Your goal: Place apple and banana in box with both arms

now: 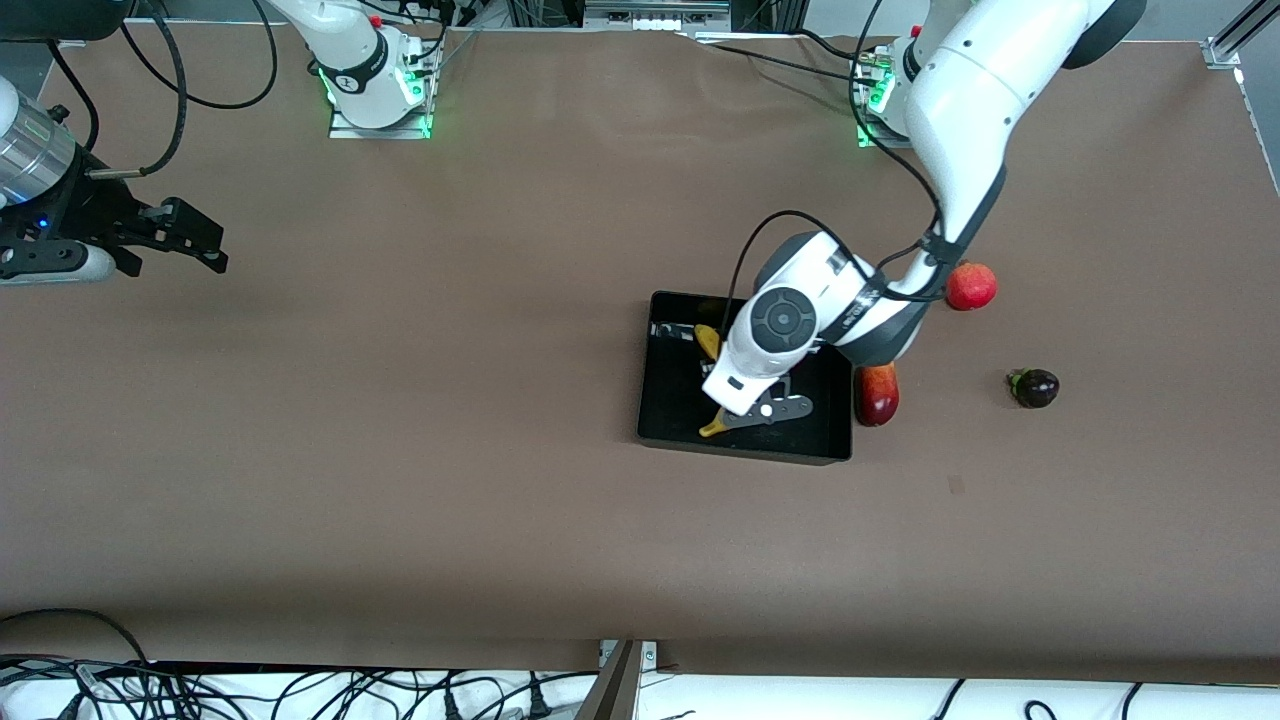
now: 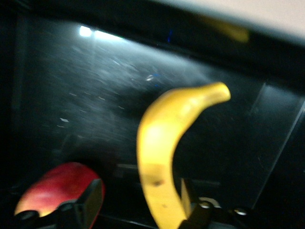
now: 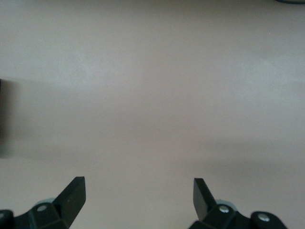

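Left gripper [image 2: 138,210] fingers apart over the box [image 1: 660,400], banana [image 2: 164,152] between them, apple [image 2: 57,191] beside one; right gripper [image 3: 138,200] fingers apart, waiting over bare bench [image 3: 152,95].

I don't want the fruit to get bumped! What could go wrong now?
The left gripper is opening above the box, with the banana lying close against one finger; lifting away could drag it. The apple lies right by the other finger and might get nudged. The right gripper waits open over the table.
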Controlling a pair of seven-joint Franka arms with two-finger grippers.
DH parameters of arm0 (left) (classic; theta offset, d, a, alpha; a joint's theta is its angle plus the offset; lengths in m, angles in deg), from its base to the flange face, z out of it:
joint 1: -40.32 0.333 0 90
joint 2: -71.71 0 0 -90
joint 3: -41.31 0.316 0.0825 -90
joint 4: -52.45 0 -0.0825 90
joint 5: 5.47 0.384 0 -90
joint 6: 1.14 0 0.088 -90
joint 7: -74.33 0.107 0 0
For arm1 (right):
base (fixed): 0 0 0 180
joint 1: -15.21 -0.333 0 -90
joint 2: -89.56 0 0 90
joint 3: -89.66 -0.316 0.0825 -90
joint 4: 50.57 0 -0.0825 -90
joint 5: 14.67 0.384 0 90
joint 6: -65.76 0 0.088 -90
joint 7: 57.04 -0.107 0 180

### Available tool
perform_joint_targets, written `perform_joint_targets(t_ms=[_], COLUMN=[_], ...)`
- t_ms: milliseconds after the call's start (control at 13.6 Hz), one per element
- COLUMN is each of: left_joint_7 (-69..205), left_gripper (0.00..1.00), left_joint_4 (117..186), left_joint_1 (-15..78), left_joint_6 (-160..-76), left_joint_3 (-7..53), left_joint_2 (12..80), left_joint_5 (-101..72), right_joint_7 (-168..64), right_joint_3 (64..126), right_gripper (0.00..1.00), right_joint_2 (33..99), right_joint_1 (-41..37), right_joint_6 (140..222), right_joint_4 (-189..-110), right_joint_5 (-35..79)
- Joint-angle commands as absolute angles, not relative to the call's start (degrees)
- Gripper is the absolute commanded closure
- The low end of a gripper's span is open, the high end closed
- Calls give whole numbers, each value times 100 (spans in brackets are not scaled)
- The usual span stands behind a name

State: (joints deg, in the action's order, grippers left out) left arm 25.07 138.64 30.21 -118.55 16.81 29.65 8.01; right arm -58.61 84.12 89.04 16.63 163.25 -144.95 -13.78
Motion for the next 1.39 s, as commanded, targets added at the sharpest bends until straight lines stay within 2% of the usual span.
perform_joint_targets(t_ms=[0, 294, 587, 881, 1321], left_joint_7=[2772, 4292, 6277, 7236, 7520], left_gripper=[0, 0, 0, 0, 0], left_joint_4=[13640, 13218, 12734, 12795, 12786], left_joint_1=[3459, 3987, 4901, 5692, 5685], left_joint_6=[-11041, -9759, -8571, -8323, -8217], left_joint_3=[1661, 1696, 1626, 1634, 1696], left_joint_2=[3645, 4251, 4664, 5166, 5290], left_joint_5=[833, 902, 676, 96, 165], right_joint_7=[-5863, -5863, -5863, -5863, -5863], right_joint_3=[8360, 8360, 8360, 8360, 8360], right_gripper=[0, 0, 0, 0, 0], right_joint_2=[8860, 8860, 8860, 8860, 8860], right_joint_1=[1732, 1732, 1732, 1732, 1732], right_joint_6=[16235, 16235, 16235, 16227, 16226], right_joint_4=[-14373, -14373, -14373, -14373, -14373], right_joint_5=[-1379, -1379, -1379, -1379, -1379])
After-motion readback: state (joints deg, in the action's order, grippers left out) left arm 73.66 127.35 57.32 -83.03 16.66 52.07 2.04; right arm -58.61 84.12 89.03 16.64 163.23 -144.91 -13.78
